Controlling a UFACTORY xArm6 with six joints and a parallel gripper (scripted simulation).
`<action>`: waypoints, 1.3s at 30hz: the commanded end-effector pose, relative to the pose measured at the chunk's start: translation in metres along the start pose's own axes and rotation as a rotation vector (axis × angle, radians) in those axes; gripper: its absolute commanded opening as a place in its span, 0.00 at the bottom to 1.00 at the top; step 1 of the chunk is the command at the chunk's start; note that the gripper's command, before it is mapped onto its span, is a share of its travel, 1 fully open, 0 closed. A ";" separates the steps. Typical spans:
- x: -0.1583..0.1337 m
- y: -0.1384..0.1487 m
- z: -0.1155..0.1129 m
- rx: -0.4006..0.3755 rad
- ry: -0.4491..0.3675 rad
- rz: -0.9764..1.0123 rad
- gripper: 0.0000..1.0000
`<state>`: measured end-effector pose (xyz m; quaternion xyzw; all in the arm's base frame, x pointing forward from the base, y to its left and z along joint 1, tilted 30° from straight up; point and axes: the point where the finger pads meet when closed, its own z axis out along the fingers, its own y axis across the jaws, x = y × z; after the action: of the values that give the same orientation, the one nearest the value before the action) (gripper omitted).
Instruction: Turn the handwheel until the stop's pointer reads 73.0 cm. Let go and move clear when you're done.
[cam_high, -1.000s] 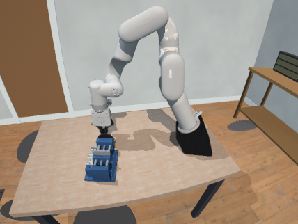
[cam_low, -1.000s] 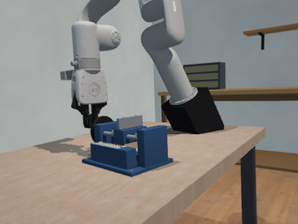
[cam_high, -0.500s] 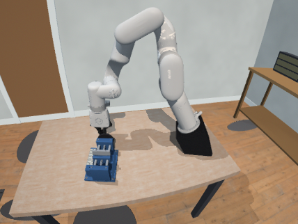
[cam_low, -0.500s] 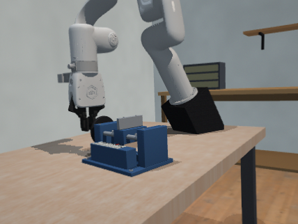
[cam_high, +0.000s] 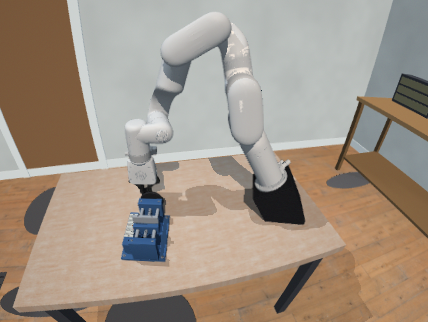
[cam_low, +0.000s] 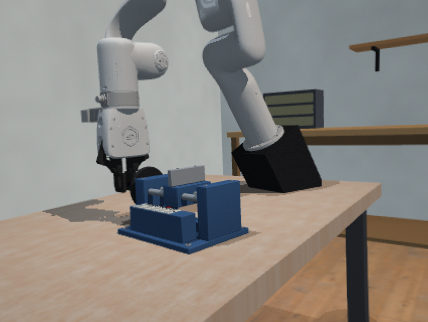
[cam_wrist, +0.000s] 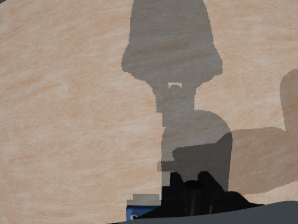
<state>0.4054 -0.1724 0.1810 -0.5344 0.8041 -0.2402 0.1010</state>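
Note:
A blue stop fixture stands on the wooden table, with grey rods and a grey stop block on top. It also shows in the exterior view. A black handwheel sits at the fixture's far end. My gripper hangs straight down at the left rim of the handwheel and is shut on the handwheel's handle. In the top view the gripper is just behind the fixture. The wrist view shows mostly the tabletop and the arm's shadow, with the dark fingers and a sliver of blue at the bottom. The scale and pointer are too small to read.
The arm's black base stands on the table at the right rear. A wooden shelf with a dark box stands off the table to the right.

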 end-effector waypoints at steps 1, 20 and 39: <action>0.000 -0.001 0.001 0.000 0.000 0.000 0.06; 0.000 -0.002 0.006 0.000 0.000 0.000 0.06; 0.000 -0.002 0.008 0.000 0.000 0.000 0.06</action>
<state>0.4105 -0.1753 0.1751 -0.5343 0.8041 -0.2401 0.1009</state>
